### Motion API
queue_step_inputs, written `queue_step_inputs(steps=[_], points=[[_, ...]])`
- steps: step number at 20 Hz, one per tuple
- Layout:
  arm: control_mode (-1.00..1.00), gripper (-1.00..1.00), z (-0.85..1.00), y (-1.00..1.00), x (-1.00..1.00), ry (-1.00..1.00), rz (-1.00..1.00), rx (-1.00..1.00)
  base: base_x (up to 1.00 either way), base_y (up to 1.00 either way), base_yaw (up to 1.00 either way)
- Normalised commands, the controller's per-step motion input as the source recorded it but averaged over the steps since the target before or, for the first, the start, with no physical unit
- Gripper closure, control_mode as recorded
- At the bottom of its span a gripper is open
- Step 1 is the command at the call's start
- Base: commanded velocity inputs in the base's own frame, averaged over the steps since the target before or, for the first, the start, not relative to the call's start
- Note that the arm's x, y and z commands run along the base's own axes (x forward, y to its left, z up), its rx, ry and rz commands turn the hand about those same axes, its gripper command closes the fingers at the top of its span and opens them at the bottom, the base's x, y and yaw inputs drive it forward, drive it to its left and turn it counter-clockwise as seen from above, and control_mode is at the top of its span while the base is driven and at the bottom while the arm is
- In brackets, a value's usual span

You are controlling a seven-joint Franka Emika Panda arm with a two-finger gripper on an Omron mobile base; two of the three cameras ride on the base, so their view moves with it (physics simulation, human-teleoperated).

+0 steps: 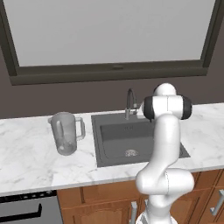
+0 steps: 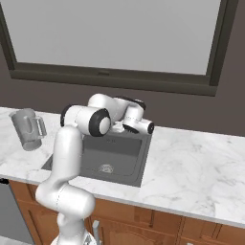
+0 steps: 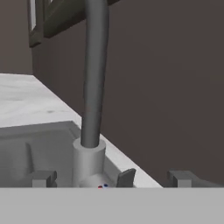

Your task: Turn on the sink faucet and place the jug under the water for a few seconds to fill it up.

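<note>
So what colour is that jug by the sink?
The jug is translucent grey, clearest in the left base view.

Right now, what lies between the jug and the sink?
Only bare white marble counter: in the left base view the jug stands apart from the sink, nothing between them.

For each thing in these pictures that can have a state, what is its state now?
sink faucet: upright, no water running from it.
sink: nothing in the basin, drain uncovered.
jug: upright on the counter left of the sink, not held.
gripper: close to the faucet base, holding nothing; open or shut is unclear.
</note>
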Motion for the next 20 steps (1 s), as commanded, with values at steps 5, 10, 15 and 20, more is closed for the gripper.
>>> queue_step_inputs(steps=[5, 10, 15, 20], points=[[-1.0, -1.0, -0.28, 0.0, 0.28, 0.0, 0.0, 0.0, 0.0, 0.0, 0.0], [-1.0, -1.0, -0.21, 0.0, 0.3, 0.0, 0.0, 0.0, 0.0, 0.0, 0.0], [-1.0, -1.0, -0.06, -0.04, 0.25, 0.0, 0.0, 0.0, 0.0, 0.0, 0.0], [-1.0, -1.0, 0.0, -0.05, 0.21, 0.0, 0.0, 0.0, 0.0, 0.0, 0.0]])
